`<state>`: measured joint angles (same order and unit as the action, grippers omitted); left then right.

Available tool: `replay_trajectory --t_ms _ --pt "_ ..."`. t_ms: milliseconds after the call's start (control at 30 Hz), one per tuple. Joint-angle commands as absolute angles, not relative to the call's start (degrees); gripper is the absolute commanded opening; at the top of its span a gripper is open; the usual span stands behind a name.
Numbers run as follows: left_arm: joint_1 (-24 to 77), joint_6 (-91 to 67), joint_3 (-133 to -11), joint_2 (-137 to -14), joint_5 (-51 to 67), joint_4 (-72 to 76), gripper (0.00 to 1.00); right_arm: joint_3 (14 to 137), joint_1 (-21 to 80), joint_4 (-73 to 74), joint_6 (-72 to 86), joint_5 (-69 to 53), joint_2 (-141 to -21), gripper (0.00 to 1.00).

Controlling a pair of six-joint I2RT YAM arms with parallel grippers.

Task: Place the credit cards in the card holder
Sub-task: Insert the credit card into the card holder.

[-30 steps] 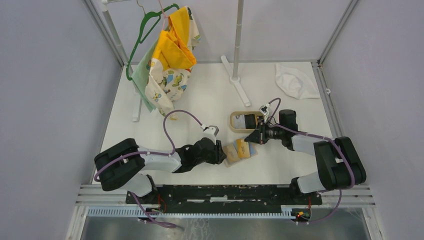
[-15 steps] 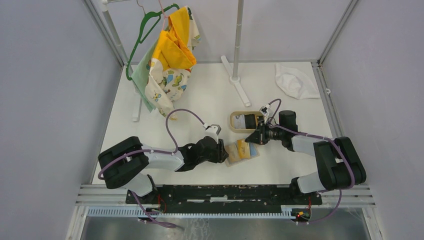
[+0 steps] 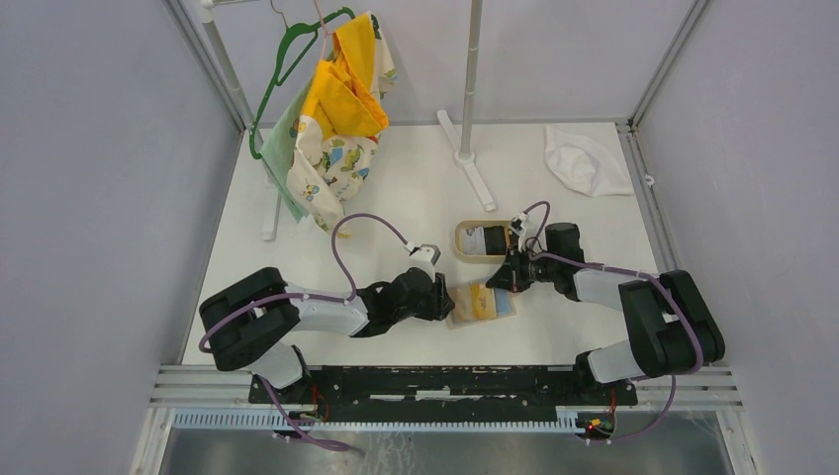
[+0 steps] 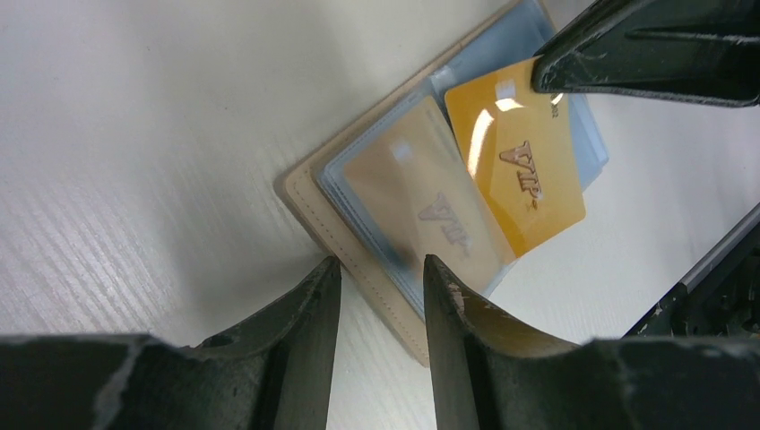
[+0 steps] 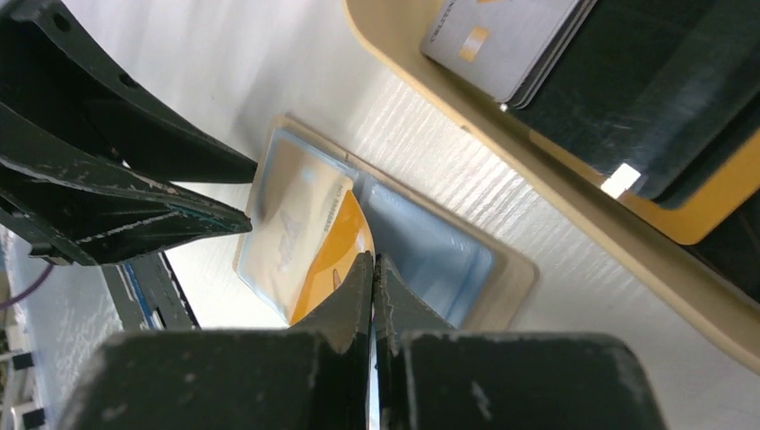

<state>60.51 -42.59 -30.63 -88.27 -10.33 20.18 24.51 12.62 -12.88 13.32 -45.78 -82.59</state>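
- Grey walls closed in a white desk, filmed from above, with two robot arms based at its near edge.
- At the centre of the action, the card holder lay open and flat on the desk, tan outside, with clear blue-tinted sleeves inside.
- One sleeved gold card already sat behind clear plastic, so the task looked begun but far from finished.
- Beside it, overlapping its edge, a second gold card lay across the open holder and did not appear to be tucked into a sleeve yet.
- The right jaws were closed, pinching that second gold card at its far corner.
- The left jaws stood partly open, astride the holder's left edge and gripping nothing. Whether they pressed on the holder could not be told.
- Just beyond the holder, an oval tan tray held the cards left to load: a grey card on top of dark cards.
- Farther back, well apart from the work, patterned clothes on a hanger hung at the left and a white cloth lay at the right.
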Motion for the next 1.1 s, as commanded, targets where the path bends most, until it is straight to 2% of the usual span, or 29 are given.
replay_trajectory --t_ms 0,433,1067 --pt "60.7 -41.4 -32.5 -89.4 -10.8 19.7 0.46 25.8 15.3 -10.0 9.2 -41.7 -81.9 0.0" --pt "60.7 -41.5 -32.8 -89.6 -10.7 19.3 0.46 24.6 15.5 -8.9 12.5 -33.3 -79.1 0.0" --pt "60.8 -41.4 -33.1 -90.5 -9.0 20.5 0.45 23.5 17.3 -11.7 16.1 -35.5 -81.1 0.0"
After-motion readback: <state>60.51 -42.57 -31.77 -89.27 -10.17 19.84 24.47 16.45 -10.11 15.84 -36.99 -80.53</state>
